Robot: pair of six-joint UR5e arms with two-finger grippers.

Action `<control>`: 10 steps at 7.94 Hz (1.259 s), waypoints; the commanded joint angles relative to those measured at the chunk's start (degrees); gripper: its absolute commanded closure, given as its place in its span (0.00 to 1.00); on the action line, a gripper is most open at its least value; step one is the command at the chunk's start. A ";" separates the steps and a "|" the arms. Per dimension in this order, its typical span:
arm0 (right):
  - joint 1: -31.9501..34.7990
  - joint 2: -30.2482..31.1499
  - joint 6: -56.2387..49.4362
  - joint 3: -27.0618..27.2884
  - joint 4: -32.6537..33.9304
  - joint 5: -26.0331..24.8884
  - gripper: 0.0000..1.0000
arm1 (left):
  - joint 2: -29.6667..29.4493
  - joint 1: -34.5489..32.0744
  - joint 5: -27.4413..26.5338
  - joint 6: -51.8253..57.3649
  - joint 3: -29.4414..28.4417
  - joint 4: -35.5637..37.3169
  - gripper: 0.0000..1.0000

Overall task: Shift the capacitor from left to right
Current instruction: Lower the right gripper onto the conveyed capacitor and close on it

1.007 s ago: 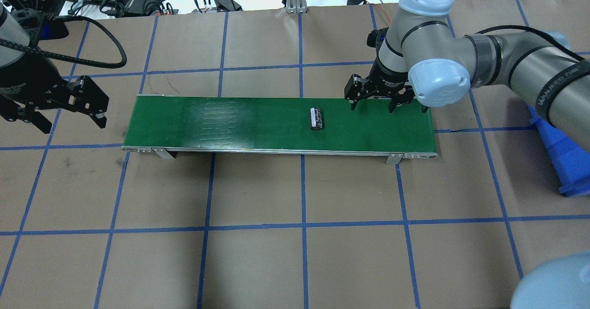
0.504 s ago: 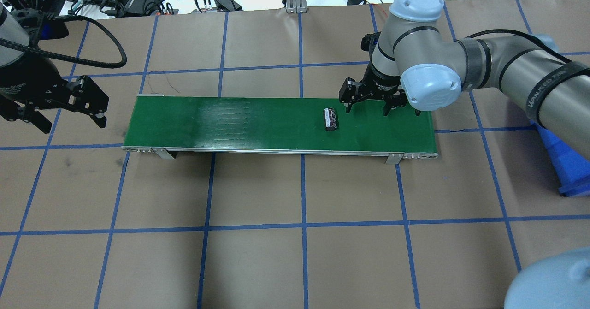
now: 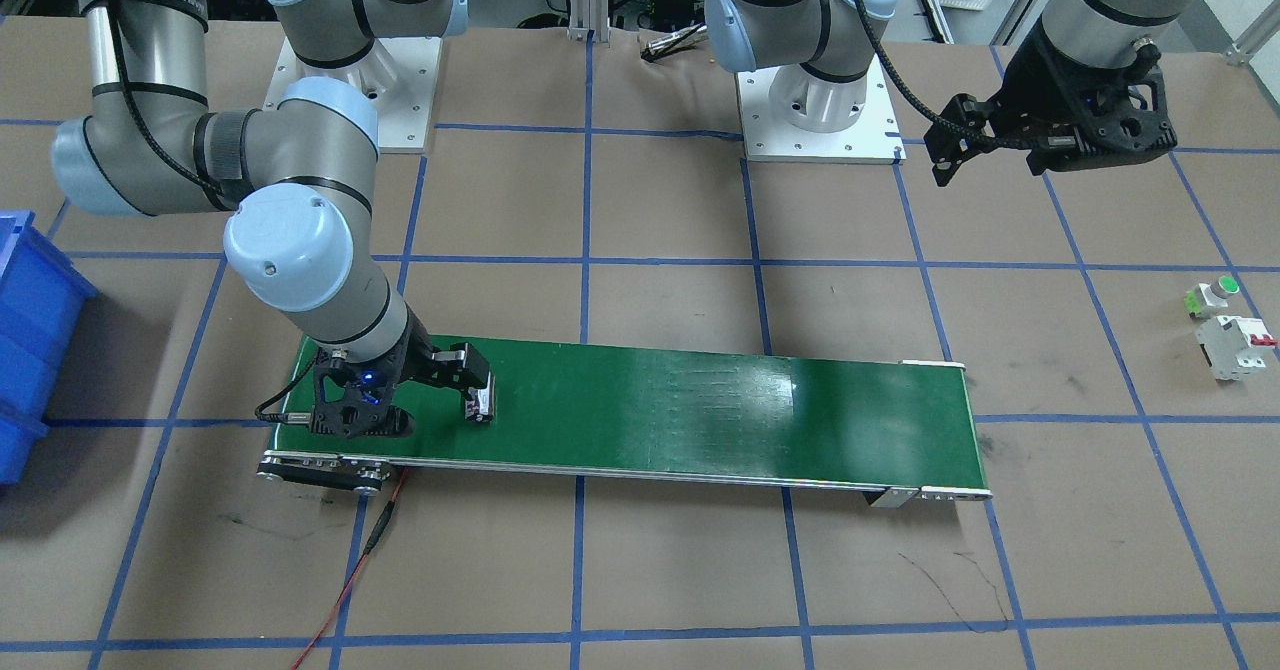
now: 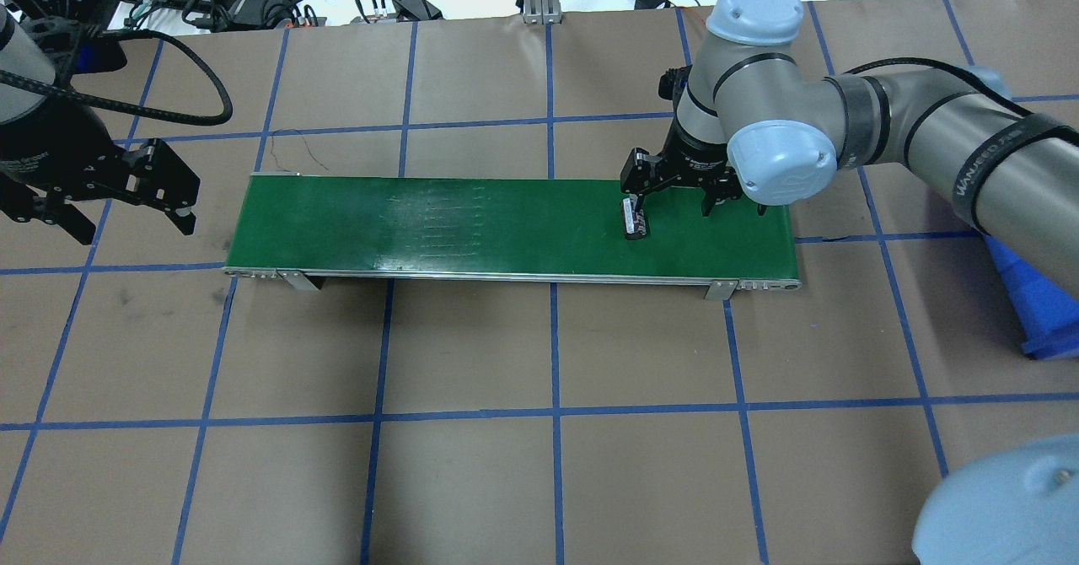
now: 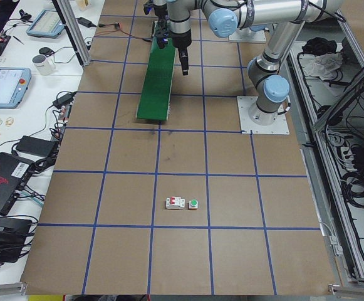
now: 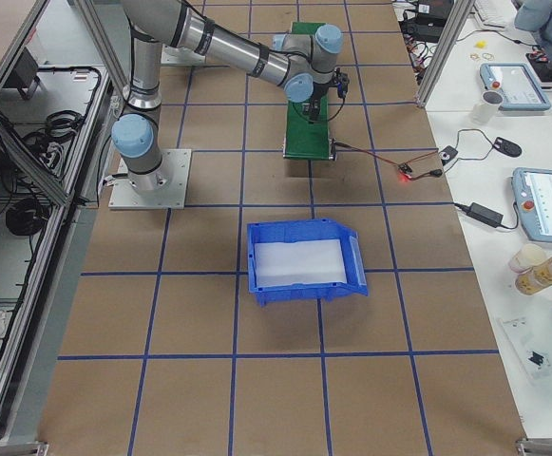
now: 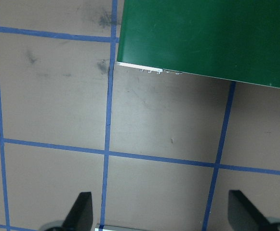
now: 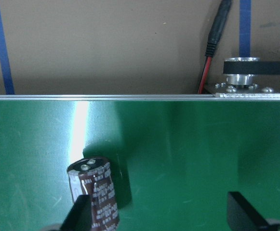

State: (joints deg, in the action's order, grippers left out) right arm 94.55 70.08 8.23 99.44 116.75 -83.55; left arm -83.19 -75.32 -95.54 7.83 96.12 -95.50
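Observation:
The capacitor (image 4: 634, 219) is a small dark cylinder with pale markings. It lies on its side on the green conveyor belt (image 4: 464, 228), near the belt's right end. My right gripper (image 4: 674, 205) is open and low over the belt. The capacitor sits right at its one finger, at the left in the right wrist view (image 8: 95, 197); the rest of the gap is empty. It also shows in the front view (image 3: 481, 402) beside that gripper (image 3: 405, 405). My left gripper (image 4: 131, 228) is open and empty, off the belt's left end.
A blue bin (image 6: 304, 261) stands on the table to the robot's right of the belt. A white circuit breaker (image 3: 1238, 345) and a green push button (image 3: 1212, 295) lie far to the robot's left. A red cable (image 3: 350, 570) runs from the belt's motor end.
The capacitor has travelled right along the belt, up to the right gripper's finger. The right gripper has shifted a little left towards it. The left arm has not moved.

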 commanded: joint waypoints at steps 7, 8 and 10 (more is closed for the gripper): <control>-0.07 -0.83 -0.67 -0.04 -2.91 -5.22 0.75 | -0.04 -2.88 3.87 -6.25 -0.76 0.05 0.00; -0.07 -0.74 -0.75 -0.30 -3.63 -5.39 0.84 | 0.05 -5.34 3.43 -6.16 -0.67 -0.04 0.00; -3.38 1.27 -11.66 -1.26 -3.90 -11.76 1.00 | -0.56 -8.34 3.25 -7.12 -0.76 0.22 0.00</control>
State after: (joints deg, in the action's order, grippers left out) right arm 93.93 69.52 5.58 98.96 113.31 -89.93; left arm -83.25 -81.03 -92.16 1.39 95.46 -95.47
